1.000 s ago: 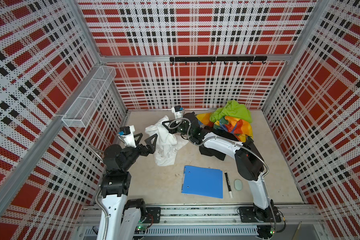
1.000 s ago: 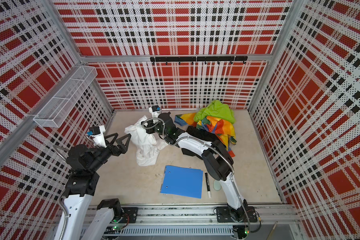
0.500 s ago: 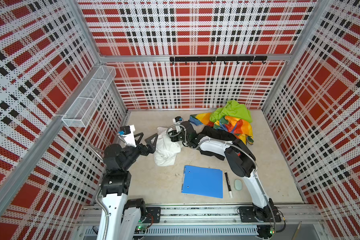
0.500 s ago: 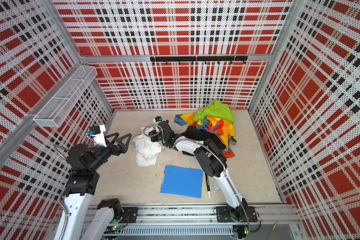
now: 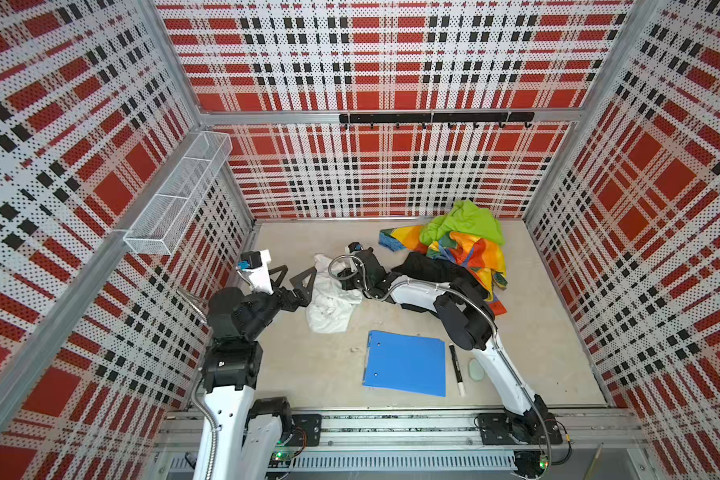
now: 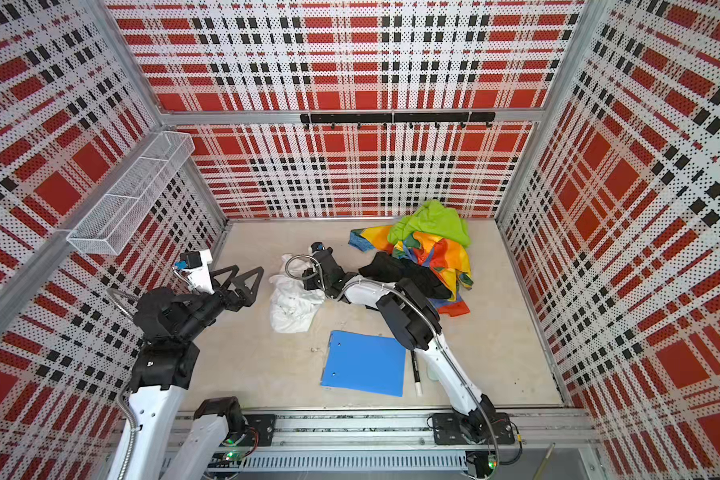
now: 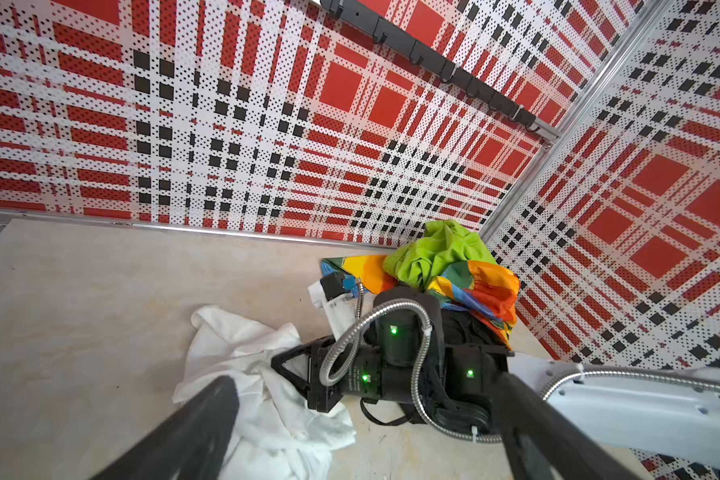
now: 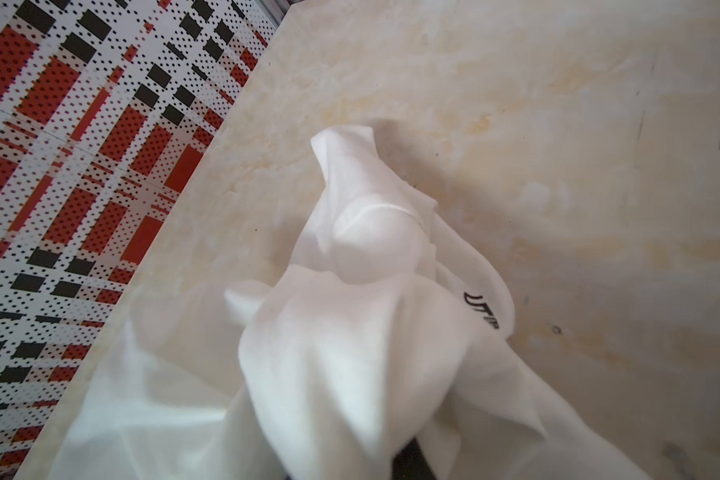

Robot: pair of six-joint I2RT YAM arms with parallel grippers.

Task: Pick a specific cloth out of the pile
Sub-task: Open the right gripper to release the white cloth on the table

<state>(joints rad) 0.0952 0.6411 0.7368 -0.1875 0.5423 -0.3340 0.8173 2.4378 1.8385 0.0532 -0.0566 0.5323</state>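
The cloth (image 5: pixel 329 305) held clear of the pile (image 5: pixel 462 245)
Gripped in the right claw (image 7: pixel 304 380), pile behind; the left claw (image 5: pixel 298 273) open alongside, spare.

Left claw (image 5: pixel 295 275) spread wide, arm raised. Right claw (image 5: pixel 342 281) clamped on cloth (image 5: pixel 329 309), arm stretched low.

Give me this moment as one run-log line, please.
right gripper: shut on white cloth | left gripper: open, beside white cloth | white cloth: crumpled on table, apart from pile
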